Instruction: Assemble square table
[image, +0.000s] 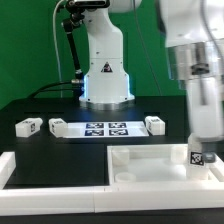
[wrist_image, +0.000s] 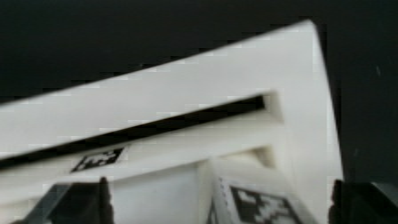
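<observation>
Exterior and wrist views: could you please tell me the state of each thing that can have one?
gripper: open, fingers either side of a leg, not clamping it.
leg at the gripper: upright on the tabletop's corner.
tabletop: lying flat, rim up.
three other legs: loose on the table, unattached.

Bare dark bench runs open between the marker board and the white rail; small leg blocks flank the board at both ends
</observation>
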